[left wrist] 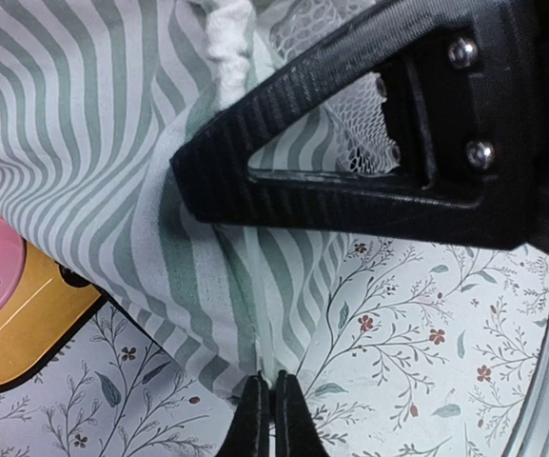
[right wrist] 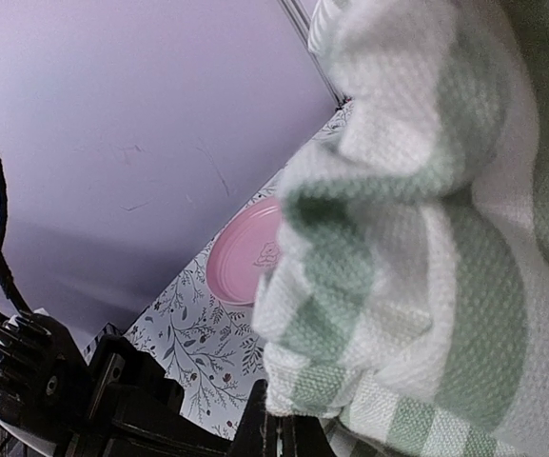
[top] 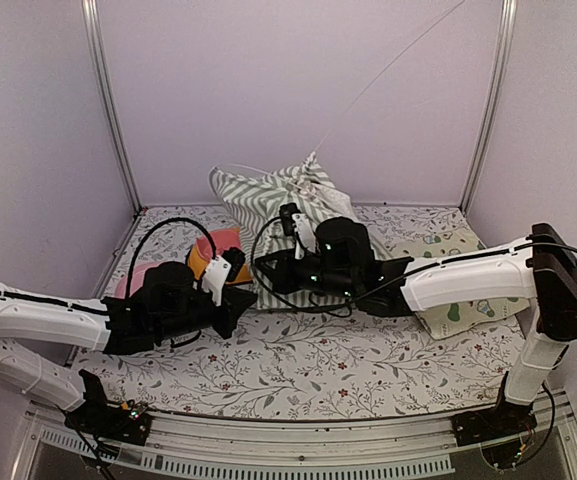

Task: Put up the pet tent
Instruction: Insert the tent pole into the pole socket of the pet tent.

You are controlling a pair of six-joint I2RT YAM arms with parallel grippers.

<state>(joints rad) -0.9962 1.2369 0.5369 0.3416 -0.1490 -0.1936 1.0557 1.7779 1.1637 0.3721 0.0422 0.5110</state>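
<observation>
At centre — pet tent (top: pixel 258 197) slumped, fingers (left wrist: pixel 252 424) pinching

orange bowl (left wrist: pixel 36 333), maybe half cropped leftward

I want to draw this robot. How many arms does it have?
2. The left arm reaches in from the left to the striped pet tent; the right arm reaches in from the right, over the avocado-print mat. None looks hidden.

pet tent (top: pixel 268 195) at the back middle of the table (top: pixel 298 370), double bowl (top: pixel 203 262) just left of the tent, touching its edge, mat (top: pixel 443 243) to the tent's right, left gripper (left wrist: pixel 274 405) at the tent's front hem, right gripper (right wrist: pixel 279 428) in front of its fabric
</observation>
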